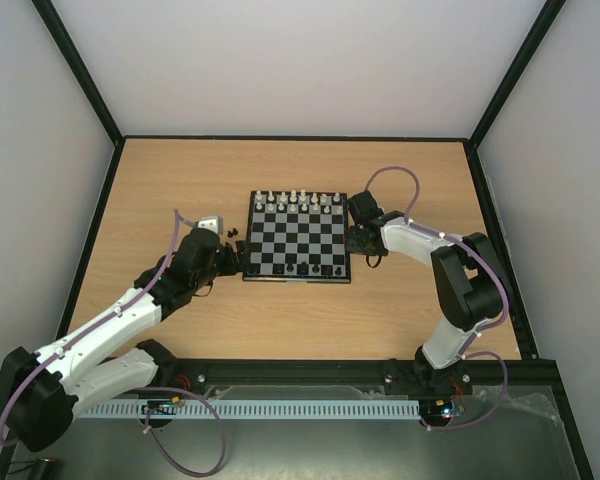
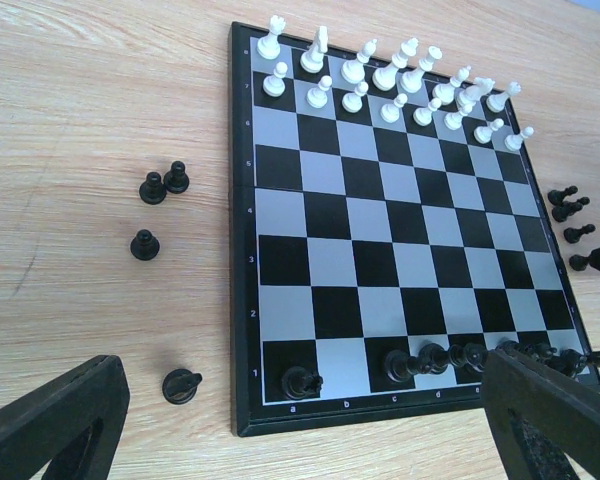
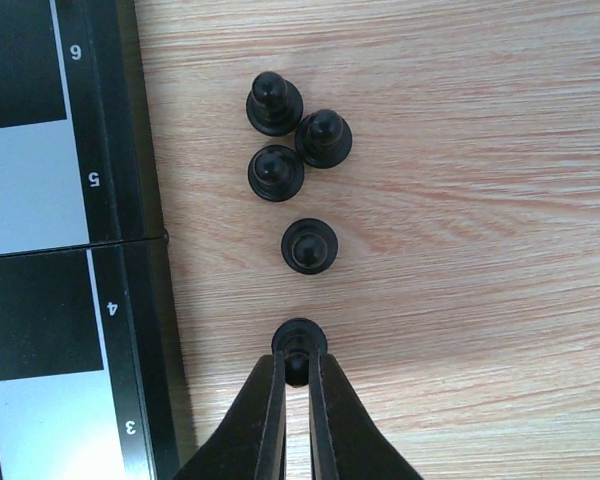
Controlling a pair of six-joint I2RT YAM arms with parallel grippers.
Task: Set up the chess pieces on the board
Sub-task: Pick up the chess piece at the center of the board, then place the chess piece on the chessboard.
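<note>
Your right gripper (image 3: 298, 378) has its fingers pinched shut on a black pawn (image 3: 299, 343), whose head sits between the tips. The pawn stands on the table (image 3: 460, 200) just beside the board (image 3: 140, 200). Four more black pawns (image 3: 310, 246) stand just past it. Your left gripper (image 2: 300, 405) hangs wide open at the board's left edge, with a loose black piece (image 2: 181, 385) near one finger.

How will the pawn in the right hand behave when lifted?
Likely light and stiff: the pawn is tiny. The right hand pinches its round top with narrow tips, so it may swivel or slip. Its wide base should resist tipping.
</note>
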